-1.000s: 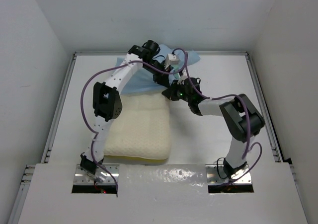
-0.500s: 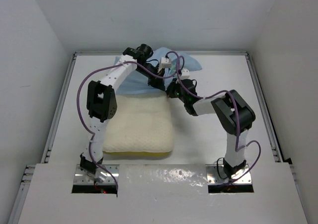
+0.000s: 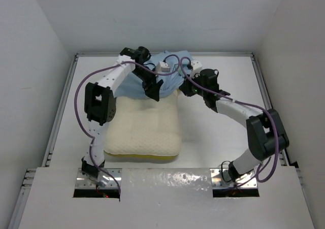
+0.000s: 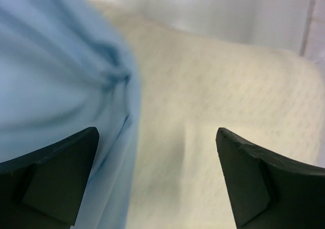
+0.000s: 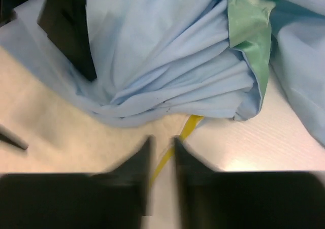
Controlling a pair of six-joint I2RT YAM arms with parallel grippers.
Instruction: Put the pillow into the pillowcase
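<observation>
Hovering above the far part of the pillow, I am keeping my left gripper released, its jaws spread wide with nothing between them. The pillow is lying flat on the table, left of the middle. Its long axis is running near to far, its near short edge is close to my bases, and its far end is reaching under the cloth. A narrow strip of bare table is showing between its left long edge and the table's left rim. The pillowcase is sitting bunched at the far side, light blue side up, draping over the pillow's far end. A fold of its green side is showing at the right. My right gripper is hanging at the pillow's far right corner, jaws narrowly apart, and the yellow trim is running into the gap. The view is blurred, so I cannot tell whether I am pinching it. Right of the pillow, a wide stretch of bare table is lying open.
</observation>
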